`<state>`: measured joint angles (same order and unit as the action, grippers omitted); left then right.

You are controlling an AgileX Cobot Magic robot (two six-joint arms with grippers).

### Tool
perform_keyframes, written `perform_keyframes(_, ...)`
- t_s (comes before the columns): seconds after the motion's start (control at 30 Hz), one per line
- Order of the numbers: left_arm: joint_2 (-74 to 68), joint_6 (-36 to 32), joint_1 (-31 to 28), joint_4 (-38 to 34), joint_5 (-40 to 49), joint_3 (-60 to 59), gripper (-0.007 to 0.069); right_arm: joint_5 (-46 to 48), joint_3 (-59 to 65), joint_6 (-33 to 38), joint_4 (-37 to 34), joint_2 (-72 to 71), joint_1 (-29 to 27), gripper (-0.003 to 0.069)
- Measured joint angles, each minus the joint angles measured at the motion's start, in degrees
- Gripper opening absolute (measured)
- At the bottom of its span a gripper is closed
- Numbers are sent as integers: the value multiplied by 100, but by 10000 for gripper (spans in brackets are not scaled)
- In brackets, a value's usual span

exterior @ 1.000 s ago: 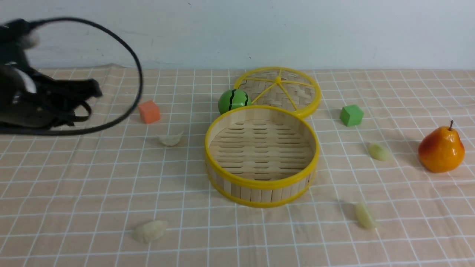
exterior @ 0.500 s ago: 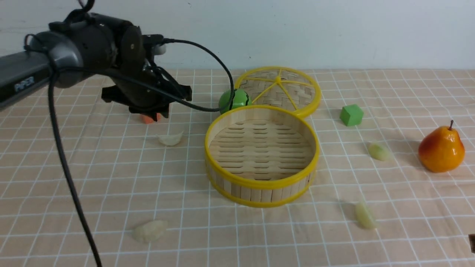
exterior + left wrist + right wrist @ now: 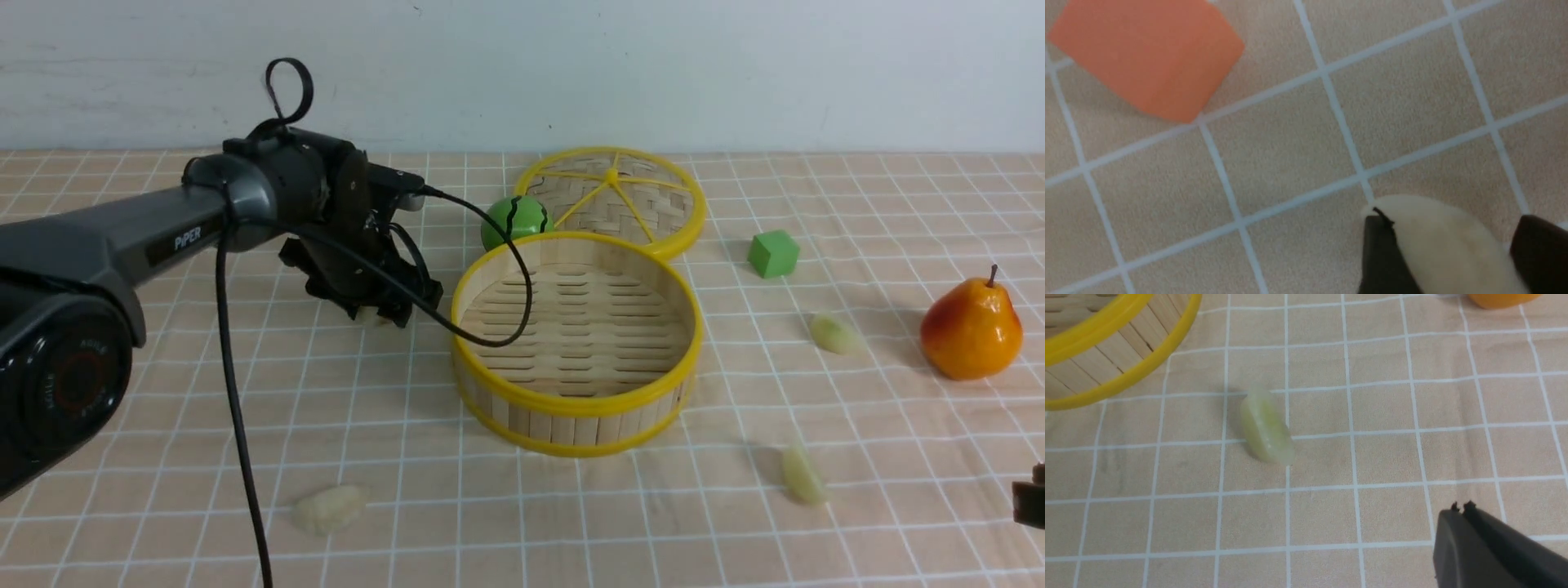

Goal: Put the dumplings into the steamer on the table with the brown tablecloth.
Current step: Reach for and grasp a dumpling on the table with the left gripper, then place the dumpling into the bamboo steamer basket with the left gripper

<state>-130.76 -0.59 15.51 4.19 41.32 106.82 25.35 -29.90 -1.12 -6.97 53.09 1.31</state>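
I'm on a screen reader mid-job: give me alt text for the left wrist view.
A pale cream dumpling lies on the brown tablecloth between the two dark fingers of the left gripper, whose jaws stand open on either side of it. An orange cube sits apart from it on the cloth's white grid.

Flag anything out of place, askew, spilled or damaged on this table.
Nothing looks spilled or damaged. The steamer looks empty, while the dumplings lie scattered on the brown tablecloth around it. The woven lid lies off behind the steamer. The cloth is slightly creased.
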Motion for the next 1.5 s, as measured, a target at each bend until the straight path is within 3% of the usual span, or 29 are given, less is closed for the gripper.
perform_keyframes(0.1, 0, 1, 0, 0, -59, 22, 281, -17, 0, 2, -78, 0, 0, 7)
perform_keyframes(0.47, 615, 351, 0, -332, 702, 39, 280, -24, 0, 2, -168, 0, 0, 16)
perform_keyframes(0.77, 1526, -69, 402, -1918, 515, 86, 280, -67, 0, 2, -175, 0, 0, 25)
perform_keyframes(0.93, 932, -169, 813, -1851, -191, 86, 280, -98, 0, 2, -256, 0, 0, 30)
perform_keyframes(1.1, 265, -232, 1088, -1260, -681, 40, 282, -105, 0, 2, -258, 4, 0, 32)
perform_keyframes(1.2, 292, -218, 1166, -1071, -692, 39, 346, -105, 0, 2, -271, 11, 0, 32)
perform_keyframes(1.3, 774, -58, 1213, -991, -10, 116, 500, -82, 0, 2, -277, 11, 0, 32)
perform_keyframes(1.33, 774, -53, 1211, -981, 58, 125, 500, -81, 0, 2, -277, 11, 0, 32)
perform_keyframes(1.4, 1475, 99, 1215, -763, 1000, 245, 563, -20, 0, 2, -297, 11, 0, 32)
perform_keyframes(1.5, 2208, 317, 1189, -341, 2137, 295, 570, 3, 0, 2, -477, 11, 0, 32)
